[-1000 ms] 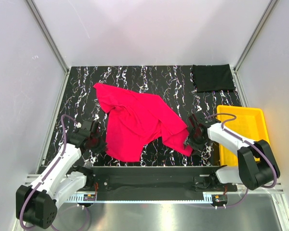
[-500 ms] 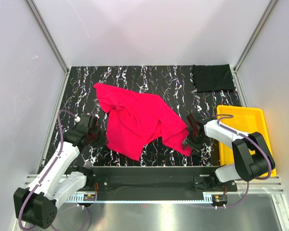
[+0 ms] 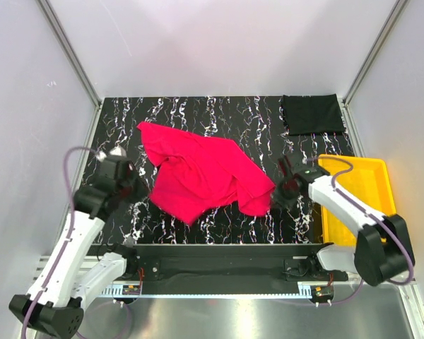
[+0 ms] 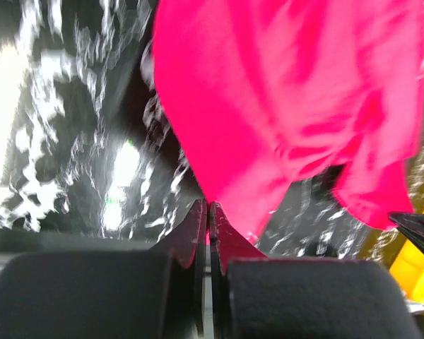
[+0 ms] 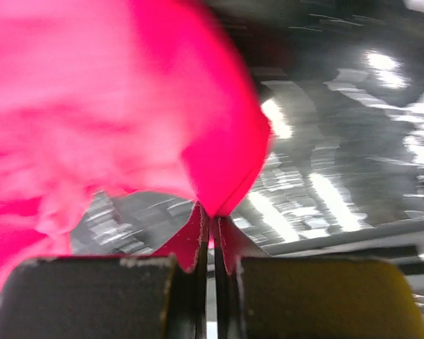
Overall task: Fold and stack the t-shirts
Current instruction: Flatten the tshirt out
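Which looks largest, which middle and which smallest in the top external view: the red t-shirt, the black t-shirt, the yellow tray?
1. red t-shirt, spread loosely over the table
2. yellow tray, clearly smaller
3. black t-shirt, folded at the far edge

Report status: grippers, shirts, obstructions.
Left gripper shut on crimson-red cloth t-shirt, left edge. Right gripper shut on its right edge. Black folded t-shirt at far-right corner. Yellow plastic tray clear of cloth.

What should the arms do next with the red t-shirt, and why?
Probably lift both gripped edges together and pull them apart to spread the red t-shirt flat. The left gripper and right gripper are each shut on a near edge, and the cloth between them lies crumpled.
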Robot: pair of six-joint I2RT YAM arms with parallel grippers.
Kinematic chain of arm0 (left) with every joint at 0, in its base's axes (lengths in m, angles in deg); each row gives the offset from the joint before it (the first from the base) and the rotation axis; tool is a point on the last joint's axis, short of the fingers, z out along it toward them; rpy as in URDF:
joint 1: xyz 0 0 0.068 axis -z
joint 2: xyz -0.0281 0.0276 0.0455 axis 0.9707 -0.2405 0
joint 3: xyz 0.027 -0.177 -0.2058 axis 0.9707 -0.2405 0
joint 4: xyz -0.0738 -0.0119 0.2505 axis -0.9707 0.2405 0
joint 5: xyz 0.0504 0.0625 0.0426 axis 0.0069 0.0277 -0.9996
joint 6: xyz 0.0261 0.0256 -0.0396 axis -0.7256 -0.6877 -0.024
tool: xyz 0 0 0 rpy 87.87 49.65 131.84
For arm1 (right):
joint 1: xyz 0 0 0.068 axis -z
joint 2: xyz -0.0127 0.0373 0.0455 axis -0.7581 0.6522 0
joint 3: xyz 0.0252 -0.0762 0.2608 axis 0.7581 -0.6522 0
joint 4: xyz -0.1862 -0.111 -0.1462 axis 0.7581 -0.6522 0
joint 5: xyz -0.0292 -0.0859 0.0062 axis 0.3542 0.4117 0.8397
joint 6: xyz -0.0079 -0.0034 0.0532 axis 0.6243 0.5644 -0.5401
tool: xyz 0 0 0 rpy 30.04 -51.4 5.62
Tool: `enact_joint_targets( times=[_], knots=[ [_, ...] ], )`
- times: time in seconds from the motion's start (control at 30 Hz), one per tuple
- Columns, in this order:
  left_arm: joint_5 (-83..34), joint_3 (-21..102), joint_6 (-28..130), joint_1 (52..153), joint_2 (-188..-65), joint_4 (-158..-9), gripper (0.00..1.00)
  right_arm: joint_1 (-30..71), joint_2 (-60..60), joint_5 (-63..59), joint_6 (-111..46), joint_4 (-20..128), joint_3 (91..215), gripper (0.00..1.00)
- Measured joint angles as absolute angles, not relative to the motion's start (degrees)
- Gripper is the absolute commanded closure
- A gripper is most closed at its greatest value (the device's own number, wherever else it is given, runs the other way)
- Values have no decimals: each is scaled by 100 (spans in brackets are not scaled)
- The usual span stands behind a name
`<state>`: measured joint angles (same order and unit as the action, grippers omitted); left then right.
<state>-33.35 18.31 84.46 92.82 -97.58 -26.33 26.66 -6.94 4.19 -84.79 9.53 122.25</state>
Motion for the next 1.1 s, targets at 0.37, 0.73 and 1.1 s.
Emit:
enact_joint_targets(
  times=[0.37,0.73,1.1],
  knots=[
    [-4316,7612,6792,9214,-11223,-2571,100,3444,-1302,-871,-9316,2188,15084,100],
    [-4659,7359,6481,9212,-10318,-2886,100,4786,-2462,-1485,-9945,2522,14396,100],
    [-4583,4017,7467,9207,-9448,-2344,100,4786,-3820,-2451,-10256,1683,10667,96]
  ],
)
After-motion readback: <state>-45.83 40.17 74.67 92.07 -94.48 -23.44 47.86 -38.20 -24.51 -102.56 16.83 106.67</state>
